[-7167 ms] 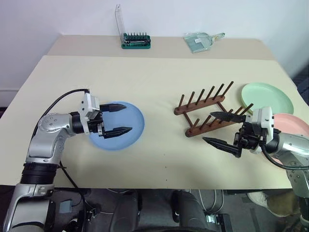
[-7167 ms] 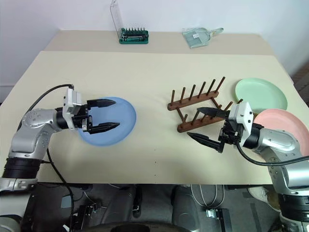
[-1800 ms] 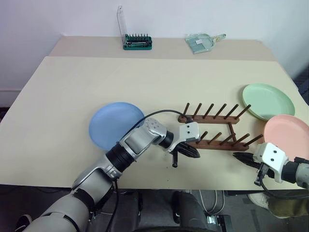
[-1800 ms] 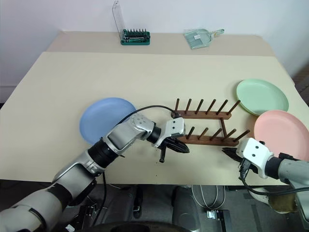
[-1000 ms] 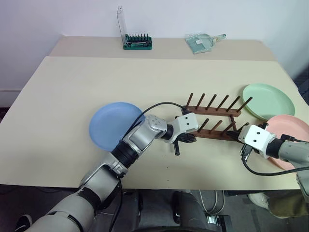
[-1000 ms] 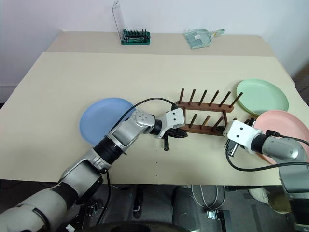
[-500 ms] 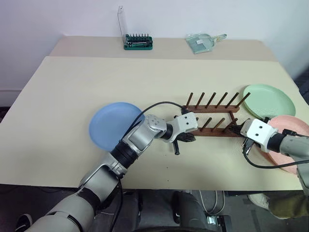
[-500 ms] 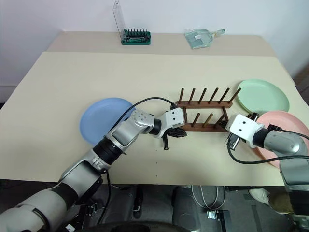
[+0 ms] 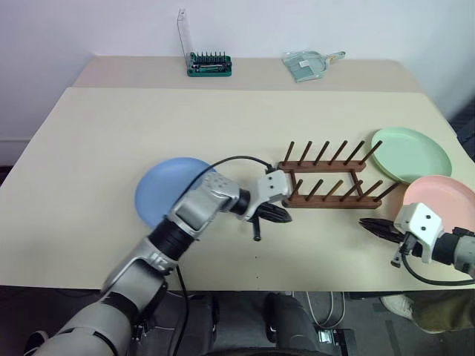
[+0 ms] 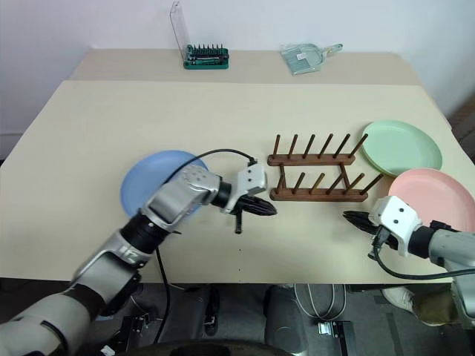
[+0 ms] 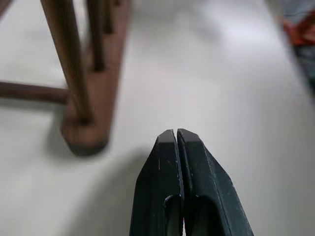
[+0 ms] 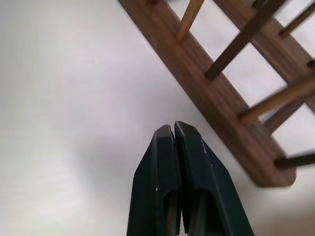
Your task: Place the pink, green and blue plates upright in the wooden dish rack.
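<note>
my left gripper (image 11: 176,133): black fingers, smooth semi-matt plastic look | my right gripper (image 12: 173,127): same finish | wooden dish rack (image 9: 329,183): dark brown wood, satin | table (image 9: 148,126): matt beige | blue plate (image 9: 159,194), green plate (image 9: 410,153), pink plate (image 9: 438,196): smooth, soft sheen

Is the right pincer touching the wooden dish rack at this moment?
Apart. In the right wrist view, bare table separates the shut right pincer from the wooden dish rack; the head views show that gap too.

Two head views down over the table (image 9: 148,119); both wrist views close on the wooden dish rack (image 12: 221,98).
</note>
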Robot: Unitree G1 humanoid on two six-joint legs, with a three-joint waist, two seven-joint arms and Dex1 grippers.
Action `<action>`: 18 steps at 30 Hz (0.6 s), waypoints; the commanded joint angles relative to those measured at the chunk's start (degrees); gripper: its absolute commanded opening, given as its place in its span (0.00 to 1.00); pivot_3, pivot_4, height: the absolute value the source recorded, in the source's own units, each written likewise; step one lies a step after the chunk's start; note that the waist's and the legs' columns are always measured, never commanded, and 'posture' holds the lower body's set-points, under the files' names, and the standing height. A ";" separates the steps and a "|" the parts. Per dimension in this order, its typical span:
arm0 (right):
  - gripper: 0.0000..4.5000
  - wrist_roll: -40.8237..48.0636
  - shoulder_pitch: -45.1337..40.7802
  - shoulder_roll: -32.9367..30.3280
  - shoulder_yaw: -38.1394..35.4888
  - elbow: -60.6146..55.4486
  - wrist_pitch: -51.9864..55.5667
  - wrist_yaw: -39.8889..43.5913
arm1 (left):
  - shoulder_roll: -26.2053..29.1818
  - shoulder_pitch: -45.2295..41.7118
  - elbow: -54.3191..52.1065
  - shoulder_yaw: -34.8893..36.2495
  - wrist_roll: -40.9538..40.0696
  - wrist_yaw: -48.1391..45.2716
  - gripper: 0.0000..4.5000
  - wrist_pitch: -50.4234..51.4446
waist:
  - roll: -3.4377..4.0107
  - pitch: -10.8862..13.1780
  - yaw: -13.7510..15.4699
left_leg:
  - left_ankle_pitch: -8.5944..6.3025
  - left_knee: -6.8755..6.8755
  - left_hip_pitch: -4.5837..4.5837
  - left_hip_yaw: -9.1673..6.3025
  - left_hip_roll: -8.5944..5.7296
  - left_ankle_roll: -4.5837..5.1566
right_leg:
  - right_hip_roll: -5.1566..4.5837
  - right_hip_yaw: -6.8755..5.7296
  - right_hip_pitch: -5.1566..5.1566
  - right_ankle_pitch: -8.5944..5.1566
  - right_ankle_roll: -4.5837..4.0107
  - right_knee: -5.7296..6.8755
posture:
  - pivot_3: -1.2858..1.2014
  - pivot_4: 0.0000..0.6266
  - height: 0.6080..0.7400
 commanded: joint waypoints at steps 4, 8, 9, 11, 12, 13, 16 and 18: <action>0.41 11.76 -0.35 0.34 -8.38 -4.88 8.91 0.67 | 4.23 -0.74 -6.96 10.91 -9.00 -2.90 0.53 1.28 | 0.00 0.00 0.36 | 0.00 0.03 -0.01 -0.02 -0.01 0.00 | -0.01 -0.01 0.04 -0.02 -0.03 -0.02 | 0.52 0.24 1.00; 0.86 11.10 -0.06 0.38 -12.46 -5.56 10.56 -2.69 | 6.98 -1.88 -5.28 16.29 -12.43 -5.08 0.98 -0.78 | 0.00 0.00 0.21 | 0.00 0.02 -0.01 0.01 -0.02 0.00 | -0.01 -0.01 0.02 -0.01 0.00 -0.02 | 0.52 0.24 1.00; 0.97 10.04 0.27 0.19 -13.35 -5.26 10.29 -3.43 | 7.62 -2.19 -4.73 17.31 -13.28 -5.68 1.00 -0.70 | 0.01 0.00 0.23 | 0.00 0.02 -0.01 0.01 -0.02 0.00 | -0.01 -0.02 0.03 -0.01 0.00 -0.02 | 0.52 0.24 1.00; 0.99 7.99 1.23 -0.17 -15.25 -4.41 9.86 -4.83 | 8.22 -2.90 -3.42 19.51 -15.08 -6.40 1.00 -1.00 | 0.00 0.00 0.35 | 0.00 0.02 -0.02 0.02 -0.02 0.00 | -0.01 -0.03 0.03 -0.01 0.00 -0.02 | 0.52 0.24 1.00; 0.99 7.83 1.96 -0.27 -16.71 -4.19 10.48 -5.29 | 8.33 -3.29 -2.55 20.90 -16.14 -6.82 1.00 -1.62 | 0.00 0.00 0.41 | 0.00 0.03 -0.02 0.02 -0.02 0.00 | -0.01 -0.03 0.03 -0.01 0.00 -0.02 | 0.52 0.24 1.00; 0.99 7.06 2.64 -0.45 -17.83 -4.01 10.60 -5.83 | 8.26 -3.46 -1.79 21.99 -16.38 -7.07 1.00 -3.91 | 0.00 0.00 0.37 | 0.00 0.03 -0.04 0.02 -0.03 0.00 | -0.01 -0.03 0.03 -0.01 0.01 -0.02 | 0.52 0.24 1.00; 0.99 2.39 5.83 -1.00 -18.92 -3.63 10.93 -8.04 | 8.27 -3.75 0.66 24.11 -16.32 -8.87 1.00 -11.06 | 0.00 0.00 0.23 | 0.00 0.03 -0.03 0.04 -0.03 0.00 | -0.01 -0.02 0.03 0.00 0.03 -0.03 | 0.52 0.24 1.00; 0.99 -2.00 8.19 -1.46 -18.18 -3.22 11.01 -9.99 | 8.09 -3.80 2.11 24.85 -16.42 -9.89 1.00 -14.18 | 0.00 0.00 0.22 | 0.00 0.02 -0.02 0.04 -0.02 0.00 | 0.00 -0.03 0.02 0.00 0.02 -0.02 | 0.52 0.24 1.00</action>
